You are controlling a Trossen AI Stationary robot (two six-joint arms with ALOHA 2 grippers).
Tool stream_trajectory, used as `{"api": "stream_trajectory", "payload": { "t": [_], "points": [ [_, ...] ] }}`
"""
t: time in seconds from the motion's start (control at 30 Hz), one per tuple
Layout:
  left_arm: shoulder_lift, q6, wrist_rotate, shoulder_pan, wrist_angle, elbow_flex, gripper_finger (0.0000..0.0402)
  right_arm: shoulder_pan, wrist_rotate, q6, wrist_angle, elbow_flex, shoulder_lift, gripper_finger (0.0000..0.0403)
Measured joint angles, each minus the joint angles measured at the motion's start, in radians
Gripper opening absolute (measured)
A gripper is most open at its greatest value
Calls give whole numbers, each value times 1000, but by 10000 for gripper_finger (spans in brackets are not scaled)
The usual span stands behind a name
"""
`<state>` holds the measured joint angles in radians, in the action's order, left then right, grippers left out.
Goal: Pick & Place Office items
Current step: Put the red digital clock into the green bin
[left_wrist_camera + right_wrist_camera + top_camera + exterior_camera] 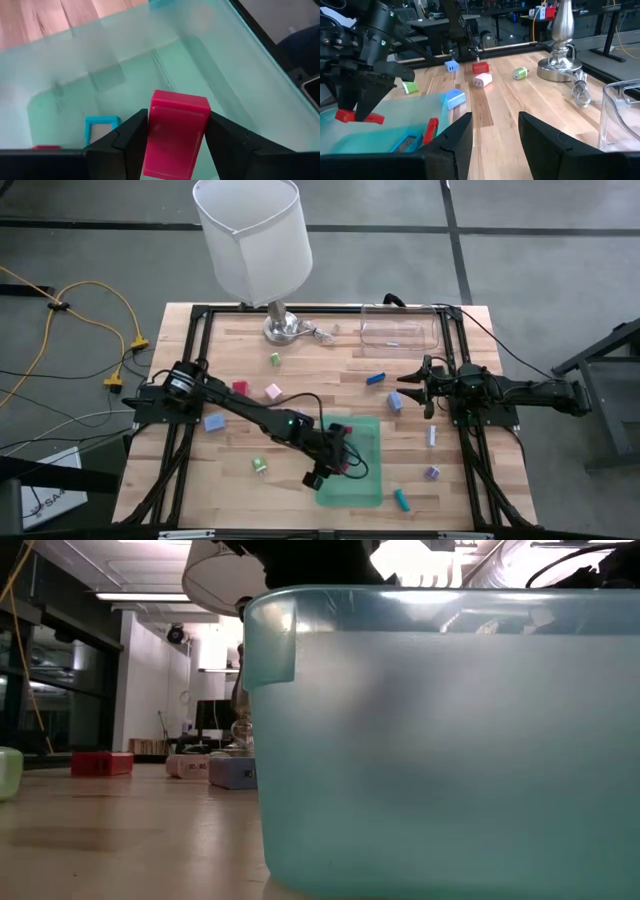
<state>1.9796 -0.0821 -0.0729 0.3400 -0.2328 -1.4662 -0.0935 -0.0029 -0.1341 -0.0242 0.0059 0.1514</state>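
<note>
Tray (pixel 235 75), green and translucent, is lying under my left gripper (pixel 175 135), whose fingers are pinching a glossy red rectangular block (pixel 176 131) at about the height of its rim; my right gripper (pixel 495 140) is waiting half-open, empty, near the clear container (pixel 400 330).

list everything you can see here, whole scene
lamp: one, white shade, silver base, far edge of table
clear container: one, far right of table
green tray: one, translucent, near middle of table
blue frame: one, lying in the tray
red strip: one, lying in the tray
red block: one, held over the tray
green pieces: two, loose on left half
red piece: one, left of centre
pink piece: one, beside the red piece
blue pieces: three, two right, one left
white stick: one, right side
purple piece: one, near right
teal piece: one, near right
left gripper: closed on red block
right gripper: open, empty, right side
</note>
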Motion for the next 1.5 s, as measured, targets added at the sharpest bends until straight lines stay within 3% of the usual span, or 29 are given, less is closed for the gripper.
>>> {"api": "stream_trajectory", "payload": {
  "t": [1.5],
  "points": [
    [0,-25,0,-19,2,0,184,0,0,0,-2,0,0,146]
  ]
}}
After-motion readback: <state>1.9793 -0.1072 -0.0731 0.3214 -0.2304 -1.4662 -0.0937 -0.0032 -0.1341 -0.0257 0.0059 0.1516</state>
